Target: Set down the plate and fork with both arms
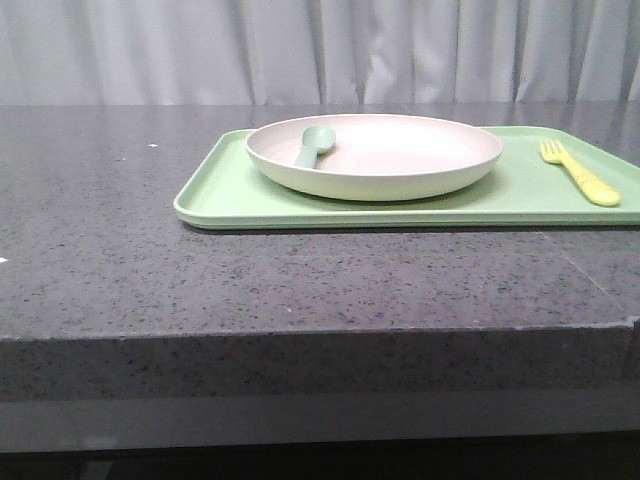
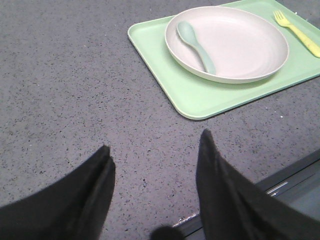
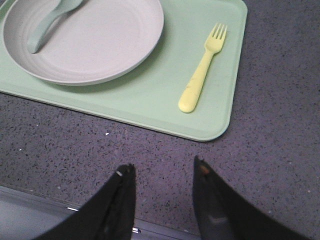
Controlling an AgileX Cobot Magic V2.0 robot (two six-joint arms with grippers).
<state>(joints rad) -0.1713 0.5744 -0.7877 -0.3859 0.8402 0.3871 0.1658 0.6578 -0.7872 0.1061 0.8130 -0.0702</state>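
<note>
The off-white plate (image 1: 375, 155) (image 2: 227, 42) (image 3: 85, 40) rests on a light-green tray (image 1: 230, 190) (image 2: 195, 97) (image 3: 150, 100). The pale-yellow fork (image 1: 580, 172) (image 2: 297, 31) (image 3: 202, 75) lies flat on the tray to the plate's right, tines pointing away from the robot. My left gripper (image 2: 155, 142) hangs open over bare countertop, short of the tray's near left corner, holding nothing. My right gripper (image 3: 162, 167) is open too, empty, above the counter just in front of the tray edge near the fork. Neither arm shows in the front view.
A grey-green spoon (image 1: 315, 145) (image 2: 196, 45) (image 3: 47, 20) lies inside the plate on its left side. The speckled dark stone countertop (image 1: 120, 260) ends in a front edge close below both grippers. A grey curtain (image 1: 300, 50) hangs behind the table.
</note>
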